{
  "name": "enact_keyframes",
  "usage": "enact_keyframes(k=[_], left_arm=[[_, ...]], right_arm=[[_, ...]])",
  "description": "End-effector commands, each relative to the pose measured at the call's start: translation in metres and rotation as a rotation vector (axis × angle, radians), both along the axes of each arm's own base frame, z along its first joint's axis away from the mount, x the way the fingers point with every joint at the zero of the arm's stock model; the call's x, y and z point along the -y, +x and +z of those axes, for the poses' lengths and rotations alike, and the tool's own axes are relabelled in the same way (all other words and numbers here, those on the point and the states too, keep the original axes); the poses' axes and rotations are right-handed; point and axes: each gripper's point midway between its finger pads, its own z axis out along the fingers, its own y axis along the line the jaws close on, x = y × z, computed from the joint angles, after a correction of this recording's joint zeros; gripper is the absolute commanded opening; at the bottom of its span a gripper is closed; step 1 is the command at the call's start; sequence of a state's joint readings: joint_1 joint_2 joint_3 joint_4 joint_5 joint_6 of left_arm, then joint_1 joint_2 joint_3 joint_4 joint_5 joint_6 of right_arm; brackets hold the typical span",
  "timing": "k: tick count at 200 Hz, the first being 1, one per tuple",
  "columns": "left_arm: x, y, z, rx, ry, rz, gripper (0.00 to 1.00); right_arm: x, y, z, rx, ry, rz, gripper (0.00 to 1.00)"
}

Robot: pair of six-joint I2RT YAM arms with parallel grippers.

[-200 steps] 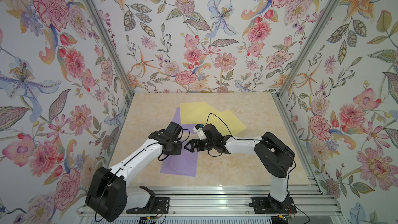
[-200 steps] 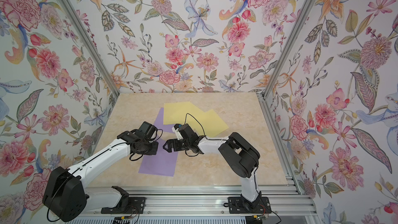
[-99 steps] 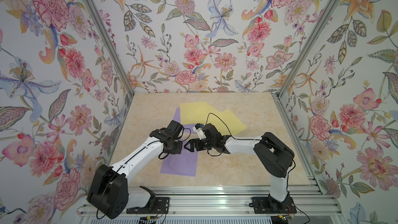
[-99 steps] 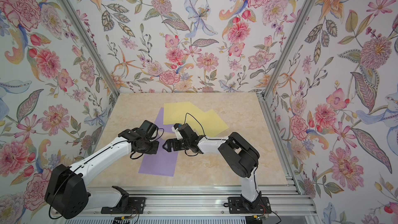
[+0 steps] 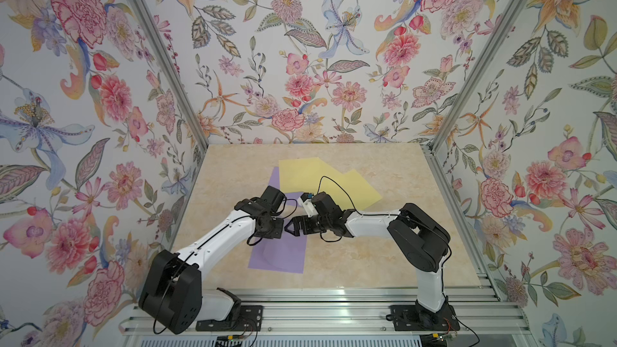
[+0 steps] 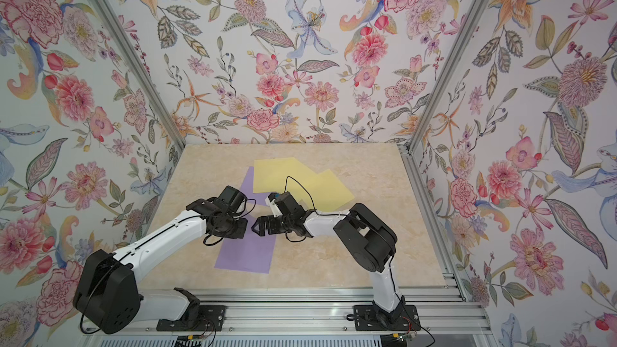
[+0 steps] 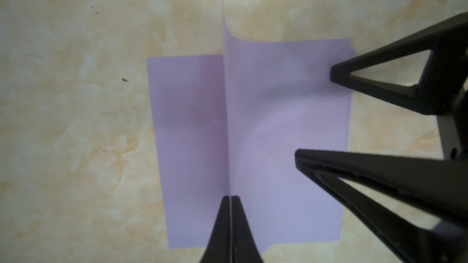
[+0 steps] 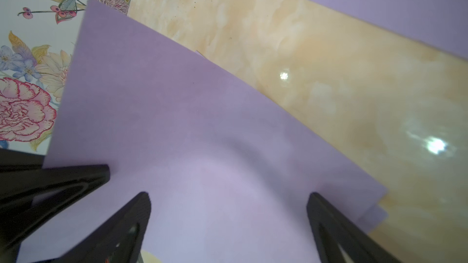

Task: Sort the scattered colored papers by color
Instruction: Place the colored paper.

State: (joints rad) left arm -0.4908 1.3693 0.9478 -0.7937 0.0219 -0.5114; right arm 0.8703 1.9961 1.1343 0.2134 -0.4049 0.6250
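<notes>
Two arms reach inward: left gripper pinches a lavender sheet, right gripper gapes wide.

No writing, label, brand, number or sign can be read in any view; the lavender papers, the yellow papers, the desk and the flowered walls show only plain colour or pattern

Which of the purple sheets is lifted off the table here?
The sheet pinched in the left gripper: it stands up on edge, while the purple sheet beneath lies flat.
</notes>
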Motion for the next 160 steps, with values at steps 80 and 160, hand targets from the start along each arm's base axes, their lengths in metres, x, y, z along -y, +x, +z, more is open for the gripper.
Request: enact_keyframes(k=[80,160], left_arm=[[-0.019,0.012,0.019,0.060,0.103,0.013,0.72],[-0.055,0.129,0.038,0.329,-0.022,0.306,0.97]], right_arm=[[0.005,-0.006,-0.016,-0.035,-0.070,0.000,1.00],[0.002,0.016,0.010,0.010,-0.090,-0.007,1.00]])
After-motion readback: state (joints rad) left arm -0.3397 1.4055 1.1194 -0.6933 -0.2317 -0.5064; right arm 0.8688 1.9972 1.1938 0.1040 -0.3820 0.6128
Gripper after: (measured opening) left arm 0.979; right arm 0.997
